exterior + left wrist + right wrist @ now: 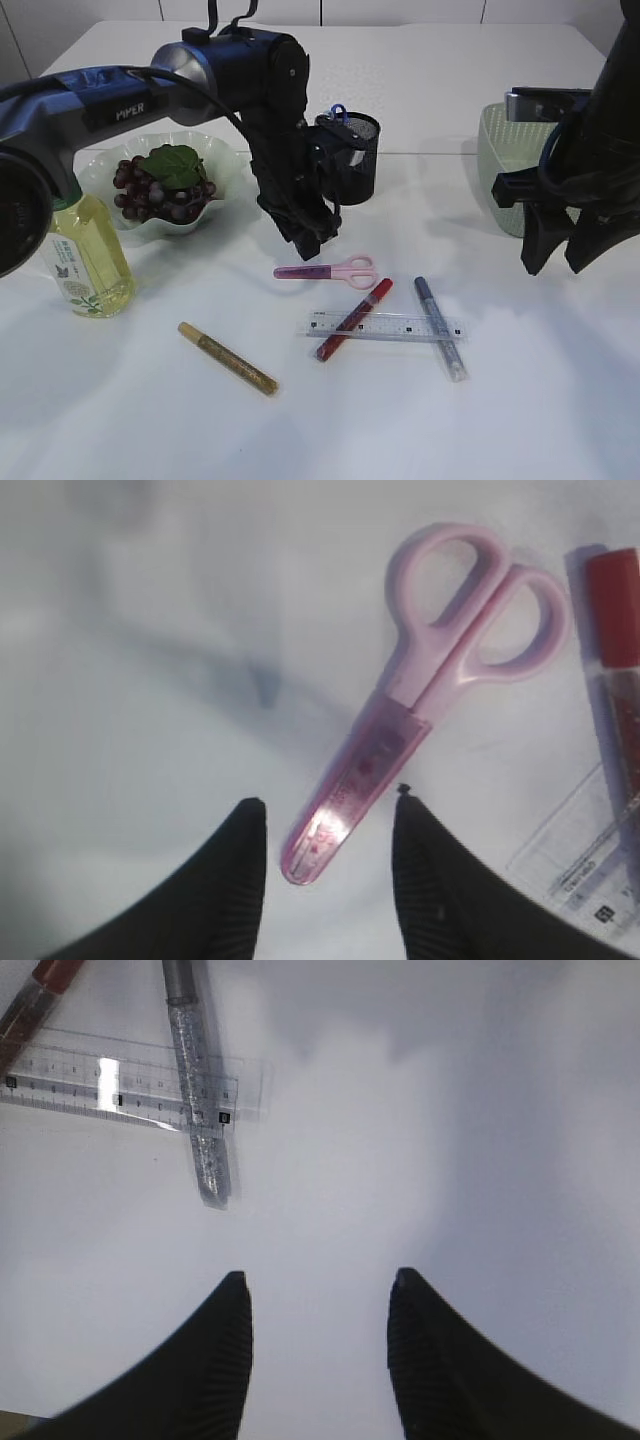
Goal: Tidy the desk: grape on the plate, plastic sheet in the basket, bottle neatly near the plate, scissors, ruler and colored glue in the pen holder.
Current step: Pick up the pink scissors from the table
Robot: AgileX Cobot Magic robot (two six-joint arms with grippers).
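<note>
Purple grapes (150, 190) with a green leaf lie on the pale scalloped plate (225, 165). The yellow bottle (88, 262) stands in front of the plate, to its left. Pink scissors (330, 271) (420, 700) lie flat on the table. My left gripper (310, 240) (330, 800) hangs open just above them, the sheathed blade tip between its fingers and untouched. The clear ruler (385, 327) (110, 1085) lies over red glue (355, 318) and silver-blue glue (440, 327) (200, 1110). Gold glue (228, 357) lies apart. My right gripper (555, 268) (318, 1278) is open and empty. The plastic sheet is hidden.
The black mesh pen holder (352, 160) stands behind the left arm with a blue loop sticking out. A pale green basket (500, 165) sits at the right, partly behind the right arm. The table surface is white.
</note>
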